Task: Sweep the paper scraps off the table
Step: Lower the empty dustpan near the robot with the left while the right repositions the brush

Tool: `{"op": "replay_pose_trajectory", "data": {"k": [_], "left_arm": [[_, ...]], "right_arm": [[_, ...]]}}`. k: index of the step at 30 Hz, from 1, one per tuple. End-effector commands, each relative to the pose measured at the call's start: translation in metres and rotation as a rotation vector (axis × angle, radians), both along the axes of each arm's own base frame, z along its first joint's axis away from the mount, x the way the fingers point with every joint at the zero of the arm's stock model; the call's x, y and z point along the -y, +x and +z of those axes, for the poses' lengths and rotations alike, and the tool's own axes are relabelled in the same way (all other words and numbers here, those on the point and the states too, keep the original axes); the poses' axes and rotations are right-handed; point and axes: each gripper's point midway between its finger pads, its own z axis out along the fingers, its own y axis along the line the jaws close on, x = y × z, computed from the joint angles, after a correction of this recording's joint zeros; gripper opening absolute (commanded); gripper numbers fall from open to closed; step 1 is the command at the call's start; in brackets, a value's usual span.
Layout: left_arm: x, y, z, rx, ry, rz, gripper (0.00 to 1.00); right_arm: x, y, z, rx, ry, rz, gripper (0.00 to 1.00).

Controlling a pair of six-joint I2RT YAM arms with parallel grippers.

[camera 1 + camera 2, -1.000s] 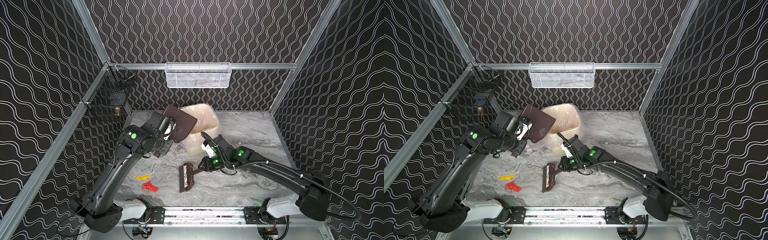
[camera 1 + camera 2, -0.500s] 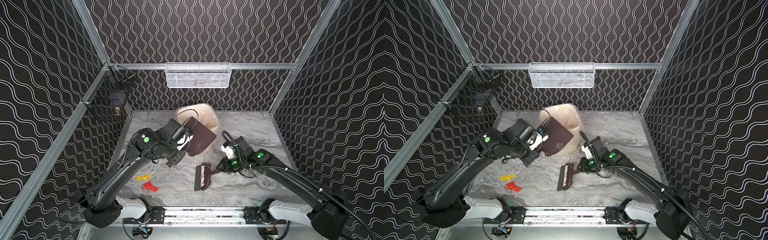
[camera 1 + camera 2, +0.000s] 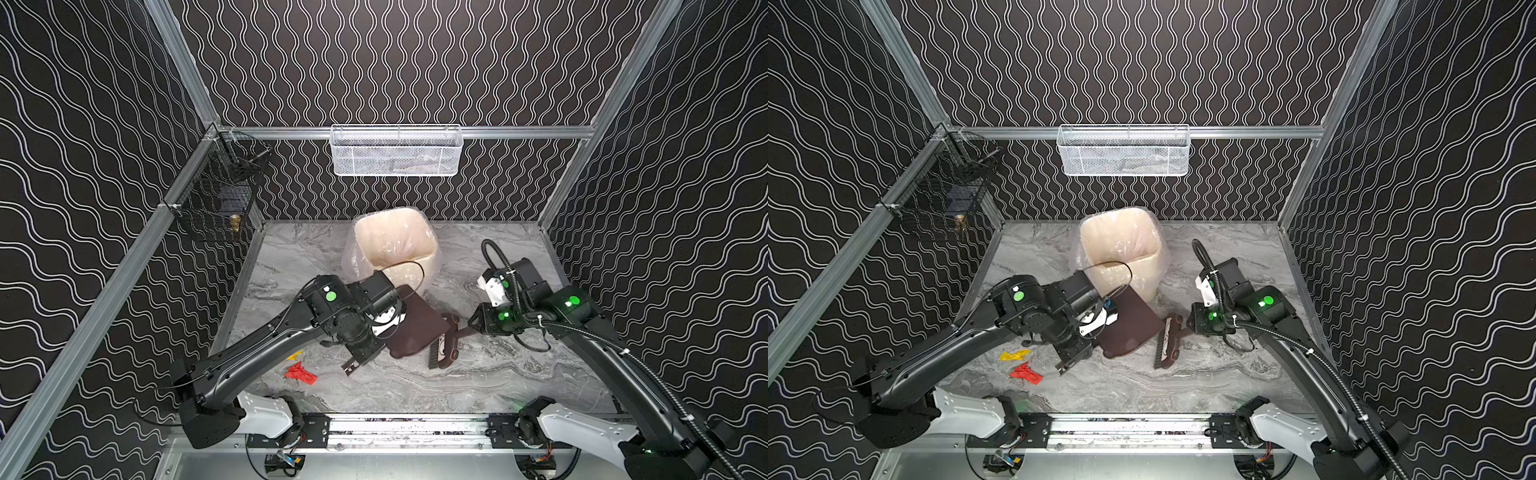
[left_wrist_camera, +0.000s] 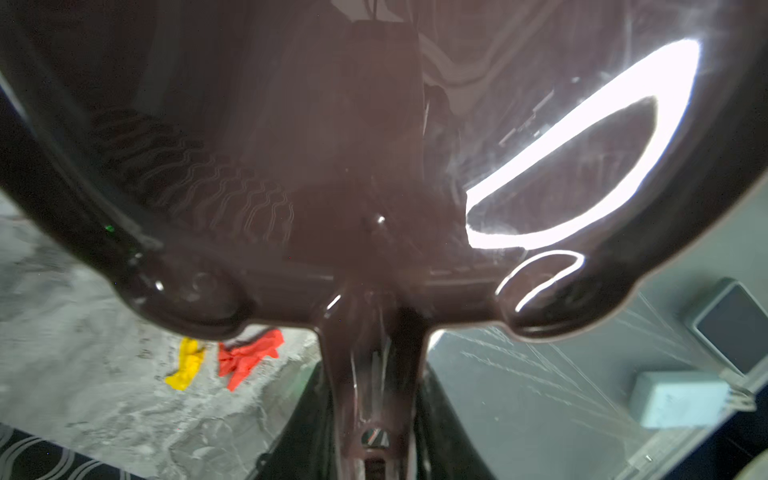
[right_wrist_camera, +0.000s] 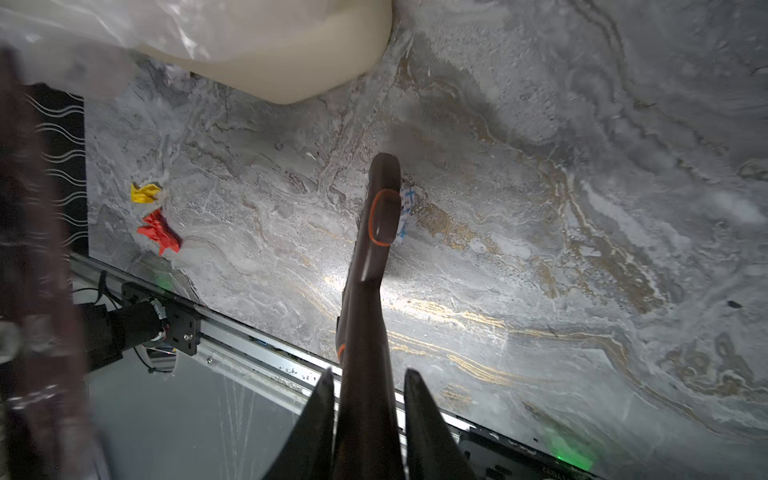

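My left gripper (image 3: 394,328) (image 3: 1100,328) (image 4: 374,449) is shut on the handle of a dark brown dustpan (image 3: 415,332) (image 3: 1129,328) (image 4: 332,166), held well above the marble table (image 3: 457,386) in front of the bin. My right gripper (image 3: 473,328) (image 3: 1190,326) (image 5: 368,376) is shut on the handle of a brown brush (image 3: 442,353) (image 3: 1169,343) (image 5: 378,216), just right of the pan. Paper scraps lie at the front left: a red one (image 3: 300,372) (image 3: 1025,372) (image 4: 249,357) (image 5: 160,232) and a yellow one (image 3: 1014,355) (image 4: 187,365) (image 5: 145,193). A white scrap with blue marks (image 5: 405,208) peeks from behind the brush head.
A cream bin (image 3: 395,245) (image 3: 1121,249) (image 5: 270,50) with a clear liner stands at the back middle. A white mesh basket (image 3: 395,151) hangs on the back rail, a black wire basket (image 3: 216,203) on the left rail. The front rail (image 3: 407,428) bounds the table.
The left arm has swung the dustpan from the bin's rim rightward and down toward the front. The right arm has carried the brush to the right. The red and yellow scraps lie as before.
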Motion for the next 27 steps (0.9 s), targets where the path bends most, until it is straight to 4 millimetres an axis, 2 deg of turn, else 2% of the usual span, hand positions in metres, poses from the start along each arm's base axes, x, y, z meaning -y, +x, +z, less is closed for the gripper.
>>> {"op": "replay_pose_trajectory", "data": {"k": [1,5,10,15,27], "left_arm": [[-0.004,-0.018,-0.012,-0.079,0.037,-0.002,0.0],[-0.008,-0.028,-0.026,-0.126,0.08,-0.009,0.0],[-0.006,-0.041,-0.05,-0.18,0.157,-0.037,0.0],[-0.002,-0.044,-0.073,-0.192,0.234,-0.056,0.0],[0.013,-0.029,-0.115,-0.134,0.335,-0.1,0.0]], "right_arm": [[0.017,0.0,0.011,0.016,-0.068,-0.021,0.0],[0.035,0.011,0.02,0.039,-0.146,-0.058,0.0],[0.045,0.023,0.015,0.034,-0.258,-0.043,0.0],[0.036,0.032,0.007,-0.004,-0.264,-0.002,0.0],[0.028,0.04,-0.009,-0.056,-0.279,0.033,0.0]]}}
